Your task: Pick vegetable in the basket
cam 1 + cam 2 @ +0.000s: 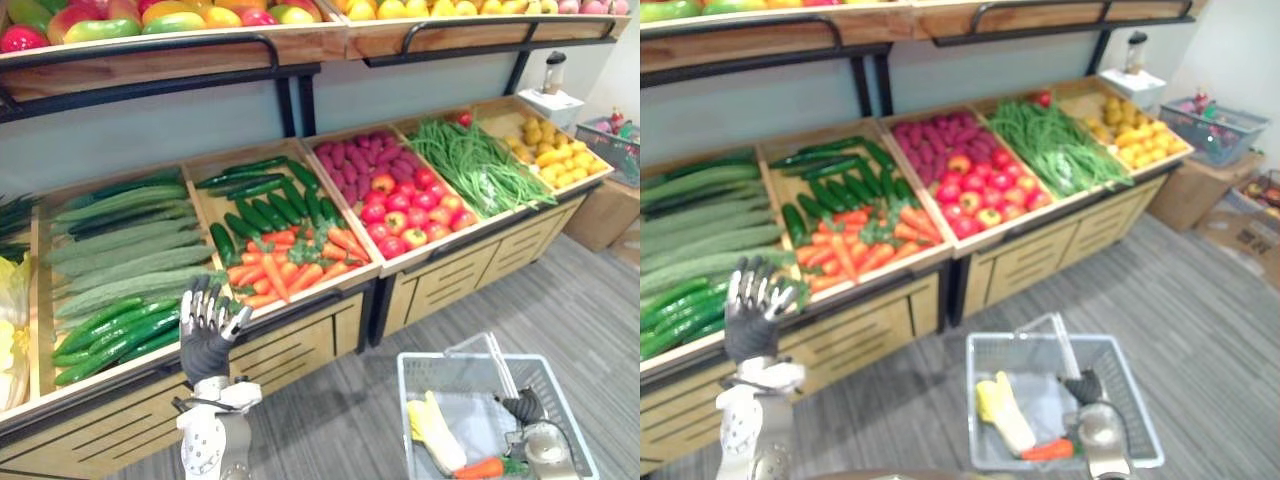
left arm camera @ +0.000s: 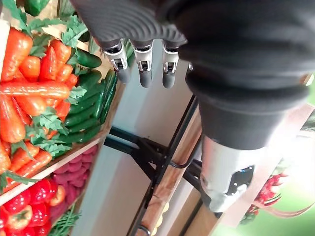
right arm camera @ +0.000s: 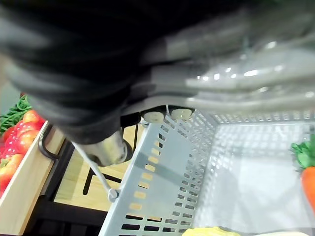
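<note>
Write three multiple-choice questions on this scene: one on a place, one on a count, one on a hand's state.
1. Where do the green beans lie? A) between the red apples and the yellow fruit B) on the upper shelf C) on the floor
2. How many carrots lie in the basket that the right hand carries by its handle? A) none B) one C) three
3. How is the left hand? A) shut on a cucumber B) shut on an apple C) open, fingers straight
Key: 1 A, they lie between those two; 2 B, a single orange one lies there; 3 C, its fingers point up and hold nothing.
</note>
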